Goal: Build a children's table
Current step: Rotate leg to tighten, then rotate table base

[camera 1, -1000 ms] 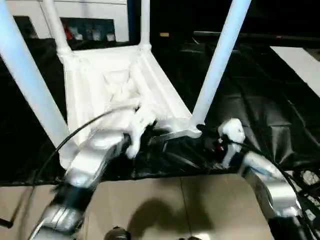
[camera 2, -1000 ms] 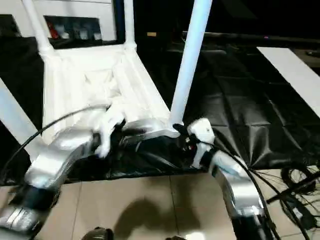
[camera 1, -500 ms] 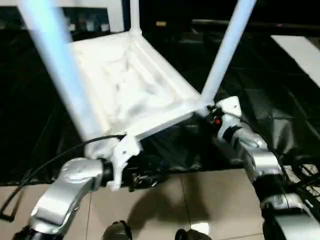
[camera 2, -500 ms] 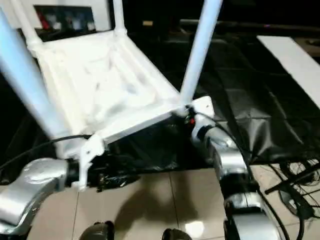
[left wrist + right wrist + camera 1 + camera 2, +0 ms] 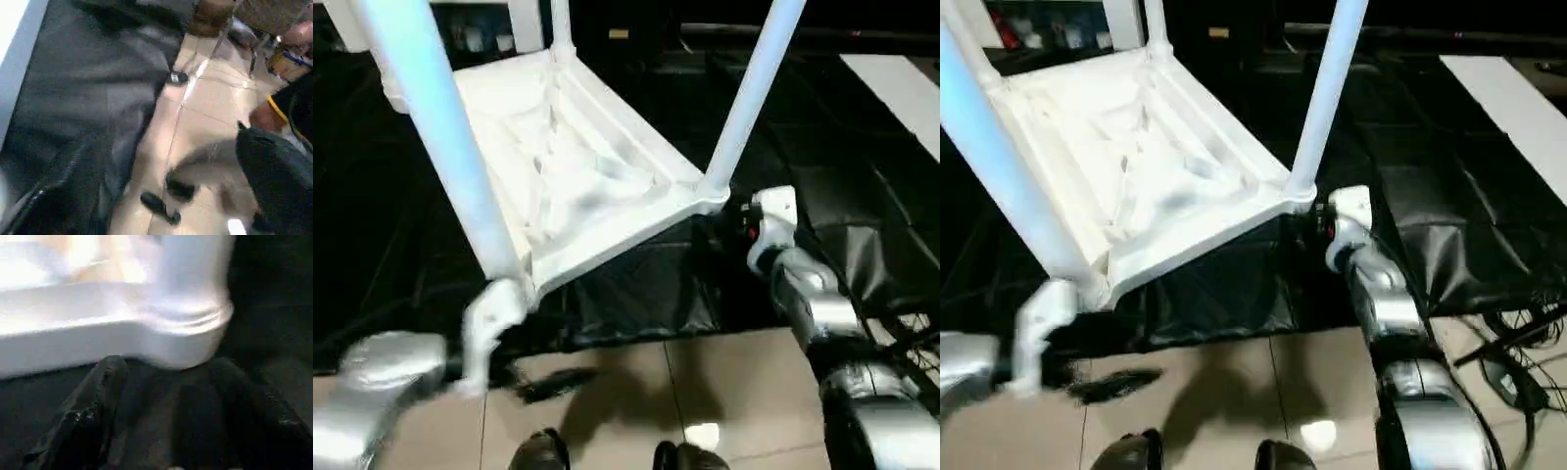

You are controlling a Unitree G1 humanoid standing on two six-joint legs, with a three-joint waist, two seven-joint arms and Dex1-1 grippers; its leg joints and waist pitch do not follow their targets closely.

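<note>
**First onlooker:** Black sheeting [image 5: 862,245] covers the work surface, crumpled and glossy, its near edge hanging over beige floor tiles [image 5: 724,382]. Cables [image 5: 1518,343] trail across the tiles at the robot's right.

**Second onlooker:** And the children's table [image 5: 578,176]?

**First onlooker:** Upside down on the sheeting, ribbed underside up, all four legs standing in the corner sockets. Near left leg [image 5: 435,137] looms large; near right leg [image 5: 749,93] rises at the corner closest to the right arm. Its near edge looks raised off the sheeting, though I can't be sure.

**Second onlooker:** Grippers?

**First onlooker:** Right gripper [image 5: 166,396] sits at that near right corner, its two black fingers [image 5: 88,411] spread apart and reaching under the socket's rim; whether they touch the plastic I cannot tell. Left gripper [image 5: 543,382] hangs low over the tiles, clear of the table, blurred, so I cannot tell how its jaws stand.

**Second onlooker:** Background?

**First onlooker:** Dark beyond the table, a pale panel [image 5: 901,88] lying at far right, and a person in dark clothing [image 5: 279,171] on the tiles
</note>
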